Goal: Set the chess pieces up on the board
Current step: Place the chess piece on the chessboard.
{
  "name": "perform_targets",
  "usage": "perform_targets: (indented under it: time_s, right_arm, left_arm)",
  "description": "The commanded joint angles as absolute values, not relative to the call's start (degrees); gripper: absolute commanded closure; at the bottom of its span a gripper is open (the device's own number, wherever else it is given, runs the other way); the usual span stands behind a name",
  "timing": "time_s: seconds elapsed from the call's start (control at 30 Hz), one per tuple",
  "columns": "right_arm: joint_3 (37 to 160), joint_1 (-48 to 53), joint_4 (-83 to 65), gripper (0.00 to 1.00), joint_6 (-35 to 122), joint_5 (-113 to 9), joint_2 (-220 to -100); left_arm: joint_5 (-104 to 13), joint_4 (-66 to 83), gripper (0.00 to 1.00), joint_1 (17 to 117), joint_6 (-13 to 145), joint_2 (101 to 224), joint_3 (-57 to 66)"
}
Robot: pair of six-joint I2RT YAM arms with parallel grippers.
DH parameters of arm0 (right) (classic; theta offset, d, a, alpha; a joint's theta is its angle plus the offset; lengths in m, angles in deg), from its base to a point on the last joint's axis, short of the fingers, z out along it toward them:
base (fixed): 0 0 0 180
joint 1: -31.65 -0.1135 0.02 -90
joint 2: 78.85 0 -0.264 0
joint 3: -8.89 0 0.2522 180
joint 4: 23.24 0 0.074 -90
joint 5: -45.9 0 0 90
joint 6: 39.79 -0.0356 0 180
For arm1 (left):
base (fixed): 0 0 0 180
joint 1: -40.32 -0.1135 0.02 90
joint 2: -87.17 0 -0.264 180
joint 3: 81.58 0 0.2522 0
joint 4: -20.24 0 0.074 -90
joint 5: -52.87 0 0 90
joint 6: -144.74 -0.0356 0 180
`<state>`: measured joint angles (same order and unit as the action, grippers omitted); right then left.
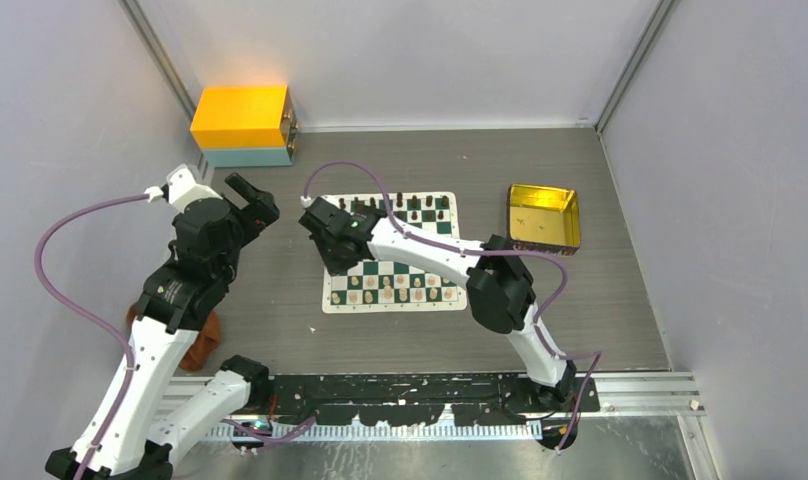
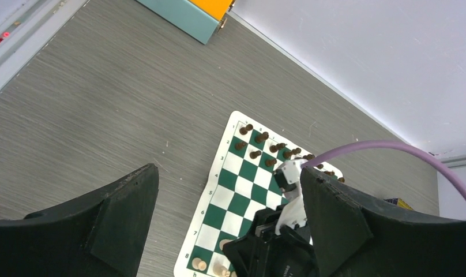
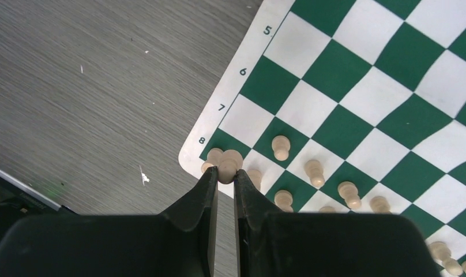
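Right gripper point(image 3: 225, 176) holding a pale piece point(image 3: 230, 163) over a corner of the board point(image 3: 357, 92).
My right gripper is pinched narrowly on the pale piece, which sits between its fingertips just above the corner square beside the printed 8. I judge this to be the placing step: next I need a gentle lowering and a clean release, without nudging the other pale pieces point(image 3: 281, 147) close beside it. My left gripper point(image 2: 229, 171) hangs spread wide and empty off the board's left side. Farthest away, dark pieces point(image 1: 420, 212) line the far rows.

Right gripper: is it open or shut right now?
Shut: the right gripper pinches a pale chess piece at the board corner.
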<state>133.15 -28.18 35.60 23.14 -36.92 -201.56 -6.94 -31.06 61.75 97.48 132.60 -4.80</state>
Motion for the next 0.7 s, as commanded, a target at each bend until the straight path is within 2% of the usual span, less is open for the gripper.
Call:
perform_targets:
  time_s: [0.0,0.67]
  right_arm:
    - [136.3,-29.0,35.2,0.99,23.7,-36.5,-202.8]
    - [137.5,-29.3,34.0,0.99,25.5,-34.5,-209.2]
  left_arm:
    - [-6.5,-31.4,0.07,62.0,96.0,130.8,-4.8]
    - [-7.8,-33.0,0.07,62.0,95.3,128.9,-5.1]
